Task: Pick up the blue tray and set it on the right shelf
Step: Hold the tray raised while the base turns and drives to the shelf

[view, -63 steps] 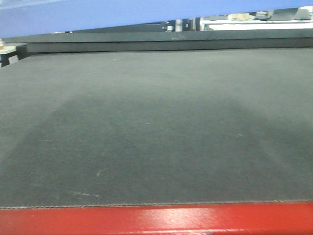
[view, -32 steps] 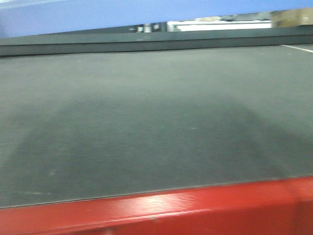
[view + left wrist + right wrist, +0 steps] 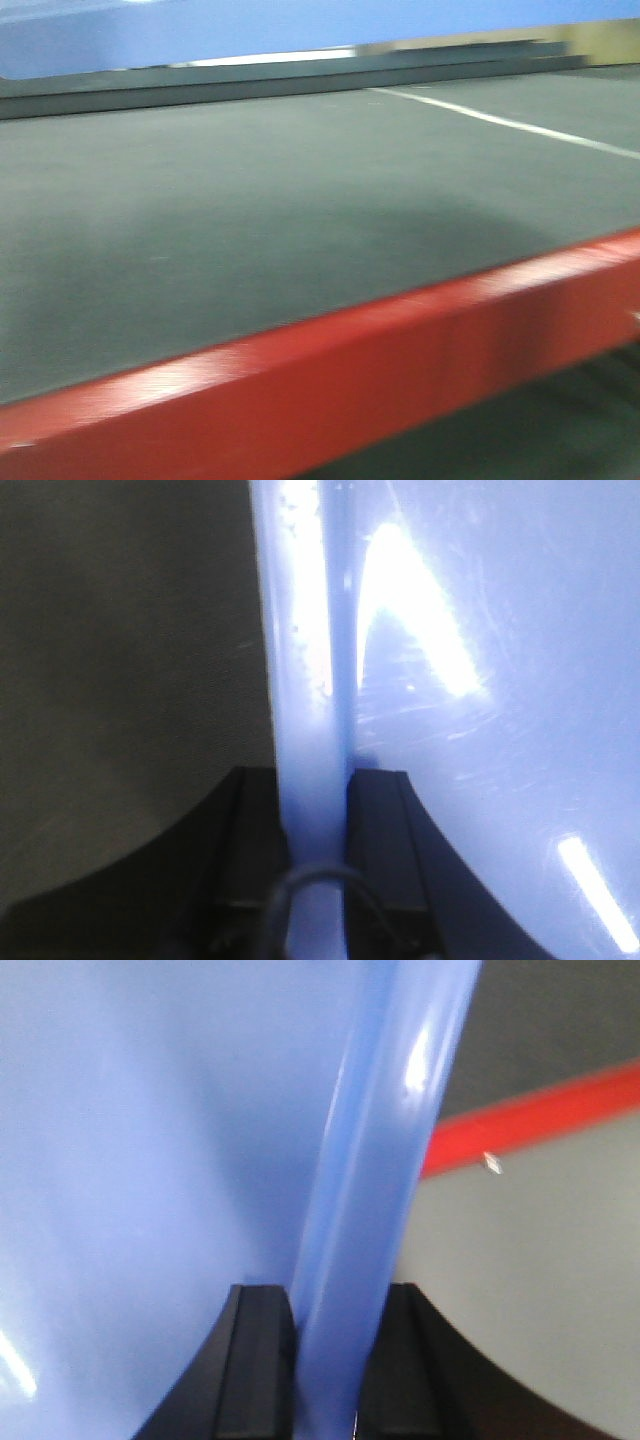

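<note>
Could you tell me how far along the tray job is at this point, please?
Done: the blue tray is grabbed and lifted, seen at the top of the front view above the dark table. In hand: the left gripper and right gripper are each shut on a rim of it. Left: setting it on the right shelf, which no view shows.

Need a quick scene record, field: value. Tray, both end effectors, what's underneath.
held object: blue tray, rim pinched by both end effectors
left end effector: shut on the tray rim
right end effector: shut on the tray rim
tray position: top of the front view, above the dark table
table edge: red strip, slanted in frame
right shelf: not in view
image quality: front view blurred
</note>
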Action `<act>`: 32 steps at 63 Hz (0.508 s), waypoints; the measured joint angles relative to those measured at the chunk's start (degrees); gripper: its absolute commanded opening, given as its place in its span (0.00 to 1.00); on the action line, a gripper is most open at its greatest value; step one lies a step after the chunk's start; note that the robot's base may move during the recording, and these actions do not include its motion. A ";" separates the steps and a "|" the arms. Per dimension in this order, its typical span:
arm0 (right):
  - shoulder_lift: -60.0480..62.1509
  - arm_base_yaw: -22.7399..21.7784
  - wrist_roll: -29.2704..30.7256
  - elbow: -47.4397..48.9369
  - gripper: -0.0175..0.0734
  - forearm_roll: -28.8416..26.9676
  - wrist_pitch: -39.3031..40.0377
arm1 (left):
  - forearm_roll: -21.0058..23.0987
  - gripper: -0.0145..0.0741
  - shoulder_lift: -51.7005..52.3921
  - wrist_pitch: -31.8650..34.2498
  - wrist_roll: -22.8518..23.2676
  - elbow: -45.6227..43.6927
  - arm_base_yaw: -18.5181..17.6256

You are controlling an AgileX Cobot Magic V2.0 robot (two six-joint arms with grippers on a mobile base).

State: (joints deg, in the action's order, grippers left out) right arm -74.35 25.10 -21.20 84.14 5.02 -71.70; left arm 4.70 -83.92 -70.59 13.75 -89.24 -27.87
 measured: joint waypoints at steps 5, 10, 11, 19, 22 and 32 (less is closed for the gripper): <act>0.00 0.00 0.00 0.00 0.25 0.00 0.00 | 0.04 0.11 0.00 0.00 0.00 0.00 0.00; 0.00 0.00 0.00 0.00 0.25 0.04 0.00 | 0.04 0.11 0.00 0.00 0.00 0.00 0.00; 0.00 0.00 0.00 0.00 0.25 0.04 0.00 | 0.04 0.11 0.00 0.00 0.00 0.00 0.00; 0.00 0.00 0.00 0.00 0.25 0.13 0.00 | 0.04 0.11 0.00 0.00 0.00 0.00 0.00; 0.00 0.00 0.00 0.00 0.25 0.13 0.00 | 0.04 0.11 0.00 0.00 0.00 0.00 0.00; 0.00 0.00 0.00 0.00 0.25 0.13 0.00 | 0.13 0.11 0.00 0.00 0.00 0.00 0.00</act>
State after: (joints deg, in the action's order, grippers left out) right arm -74.35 25.10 -21.20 84.14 5.15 -71.70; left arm 4.82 -83.92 -70.59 13.75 -89.24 -27.87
